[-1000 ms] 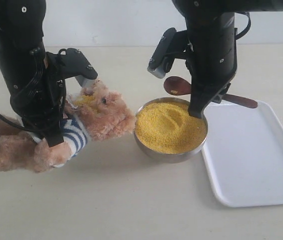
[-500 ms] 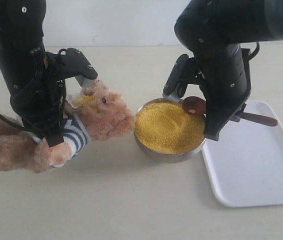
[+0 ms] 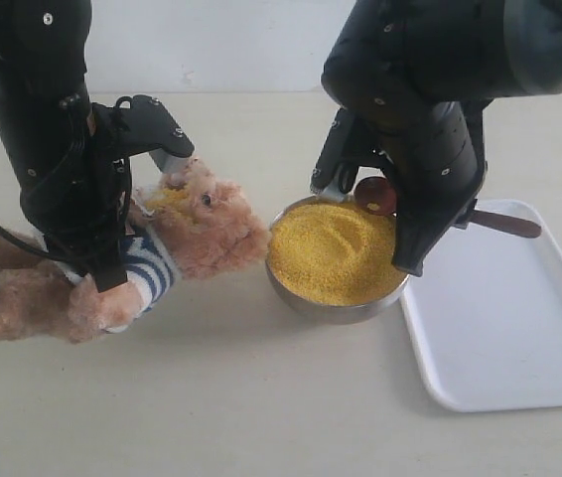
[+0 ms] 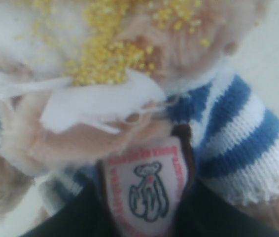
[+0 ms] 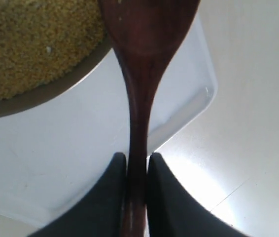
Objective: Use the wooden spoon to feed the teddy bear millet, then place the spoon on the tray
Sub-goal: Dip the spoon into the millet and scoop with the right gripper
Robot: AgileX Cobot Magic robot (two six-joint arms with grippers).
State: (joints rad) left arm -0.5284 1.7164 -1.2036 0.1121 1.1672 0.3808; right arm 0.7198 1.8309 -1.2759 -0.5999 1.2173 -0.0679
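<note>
The pale table [image 3: 261, 417] runs out of sight on every side but the back. Over it the two black arms block a good deal. The right arm [image 3: 420, 79] covers the far rim of the metal bowl [image 3: 331, 308] and the tray's far-left corner, and the left arm [image 3: 43, 119] stands across the teddy bear's [image 3: 211, 234] middle.

The bear lies on its side at the left, its legs cut off by the edge of the view and its snout close to the bowl. The left gripper [image 3: 107, 273] comes down onto its striped shirt [image 4: 238, 133]. From the wrist camera fur, striped cloth, a badge and millet grains show, though blurred, and I cannot tell whether those jaws are spread or gripping.

The white tray [image 3: 519, 338] sits to the right, just beside the bowl, and its right end is cut off. The millet [image 3: 336, 253] fills the bowl in a dented yellow mound. More grains are scattered over the bear's face [image 4: 110, 54].

The right gripper [image 5: 137, 163] has its two fingers pressed against the slim handle of the wooden spoon [image 3: 375, 196], pinching it. The spoon's head hangs at the bowl's far rim and its handle points out over the tray's far edge. The middle of the handle is hidden behind the arm.

Smallest is the bear's chest badge [image 4: 147, 190], whose lettering is too blurred to read.
</note>
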